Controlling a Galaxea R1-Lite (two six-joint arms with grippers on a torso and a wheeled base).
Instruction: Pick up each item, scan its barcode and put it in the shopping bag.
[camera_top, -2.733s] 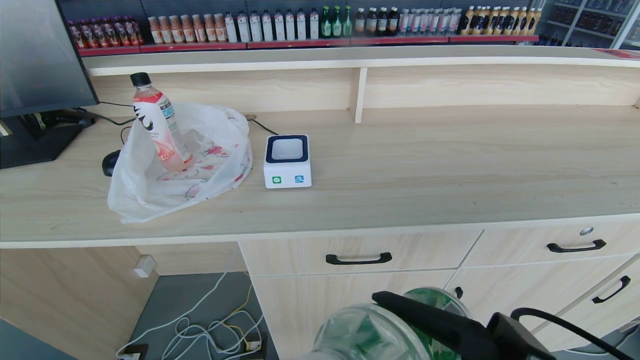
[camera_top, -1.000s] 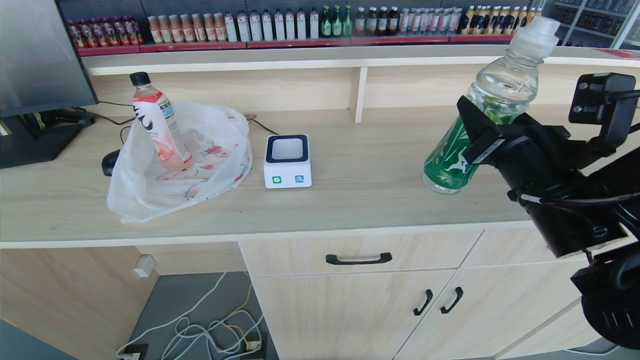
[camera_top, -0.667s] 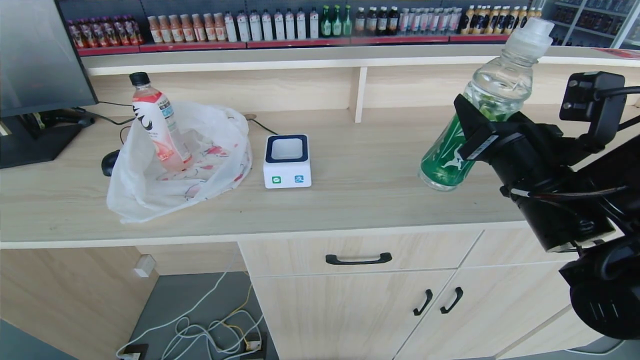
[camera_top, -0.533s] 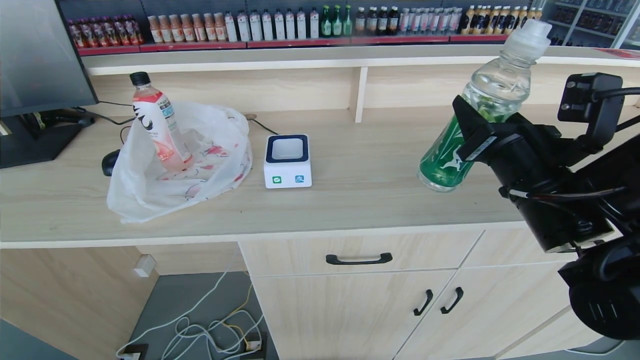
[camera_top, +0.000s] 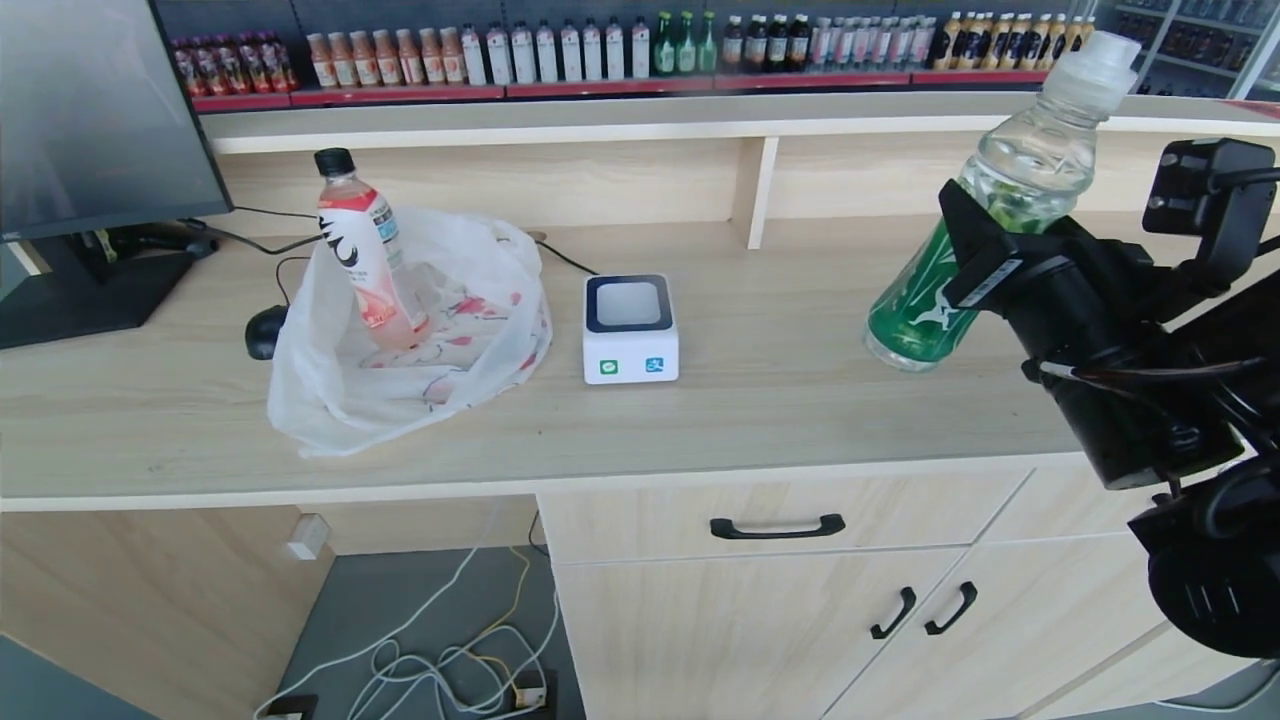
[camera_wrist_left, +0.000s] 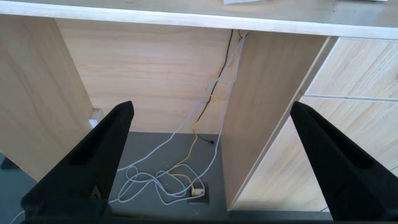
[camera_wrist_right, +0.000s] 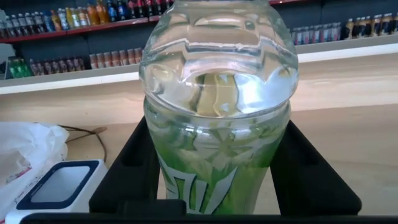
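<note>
My right claw squeezes green bottle, held high over tabletop, ready for scanner, I think. Left claw spread wide, empty.

**Q:** Where is the head camera sitting?
**A:** It is sitting high, looking forward and down over the counter. It is taking in the shopping bag, the scanner and the drinks shelves behind.
**Q:** And the wrist cameras?
**A:** The right one is sitting very close to the green bottle and facing the shelves, sharing scanner and bag with the head view. The left one is hanging below counter height, facing the cabinet side and floor.
</note>
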